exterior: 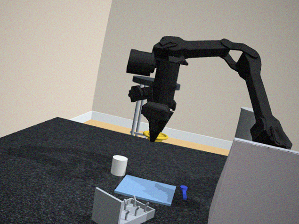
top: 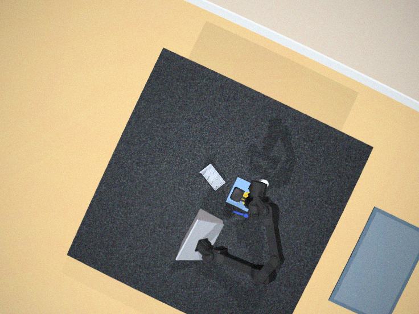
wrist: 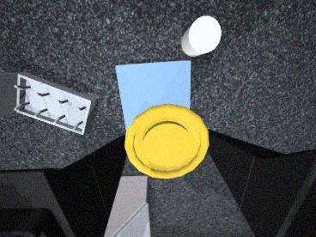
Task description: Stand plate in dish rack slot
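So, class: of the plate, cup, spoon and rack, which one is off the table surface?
The round yellow plate: it hangs level in the black hand, high above the blue mat. The white cup, blue spoon and grey rack sit on the table.
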`<action>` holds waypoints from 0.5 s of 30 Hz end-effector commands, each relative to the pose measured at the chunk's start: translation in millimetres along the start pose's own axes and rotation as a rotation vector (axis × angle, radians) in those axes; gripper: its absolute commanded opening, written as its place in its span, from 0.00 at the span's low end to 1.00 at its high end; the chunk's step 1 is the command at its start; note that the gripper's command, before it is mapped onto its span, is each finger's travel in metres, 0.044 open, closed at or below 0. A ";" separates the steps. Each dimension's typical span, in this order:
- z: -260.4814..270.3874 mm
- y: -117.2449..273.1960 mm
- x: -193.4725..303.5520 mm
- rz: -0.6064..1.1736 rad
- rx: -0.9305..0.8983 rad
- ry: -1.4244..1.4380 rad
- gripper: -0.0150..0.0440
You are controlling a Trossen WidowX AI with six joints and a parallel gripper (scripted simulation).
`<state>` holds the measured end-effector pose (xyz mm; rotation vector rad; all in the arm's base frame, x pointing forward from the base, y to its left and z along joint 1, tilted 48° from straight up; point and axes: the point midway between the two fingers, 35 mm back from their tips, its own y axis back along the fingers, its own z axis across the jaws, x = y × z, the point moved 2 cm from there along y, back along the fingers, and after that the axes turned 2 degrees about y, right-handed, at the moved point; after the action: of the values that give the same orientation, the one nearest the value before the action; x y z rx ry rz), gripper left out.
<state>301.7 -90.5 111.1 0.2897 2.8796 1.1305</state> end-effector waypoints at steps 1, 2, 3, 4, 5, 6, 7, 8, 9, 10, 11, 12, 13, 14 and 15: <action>0.8 22.2 -0.6 -0.003 0.002 -0.008 0.25; 0.9 26.6 -0.4 -0.003 0.004 -0.009 0.25; 0.9 30.0 -0.2 -0.003 0.006 -0.009 0.25; 1.0 32.1 0.0 -0.003 0.007 -0.009 0.25; 1.0 32.7 0.1 -0.003 0.007 -0.009 0.25; 1.0 32.7 0.1 -0.003 0.007 -0.009 0.25; 2.6 32.8 0.2 -0.003 0.006 -0.014 0.25; 7.5 33.0 0.6 -0.003 0.005 -0.031 0.25; 15.6 33.2 1.5 -0.004 0.003 -0.058 0.25; 25.3 33.4 2.9 -0.004 0.000 -0.091 0.25; 34.9 33.6 4.6 -0.004 -0.002 -0.124 0.25; 44.4 33.8 6.6 -0.005 -0.003 -0.157 0.25; 53.7 33.9 8.9 -0.004 -0.004 -0.190 0.25; 62.9 33.9 11.4 -0.004 -0.005 -0.224 0.25; 72.0 33.8 14.3 -0.004 -0.005 -0.257 0.25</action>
<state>307.9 -36.8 106.0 0.3459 2.7177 1.0544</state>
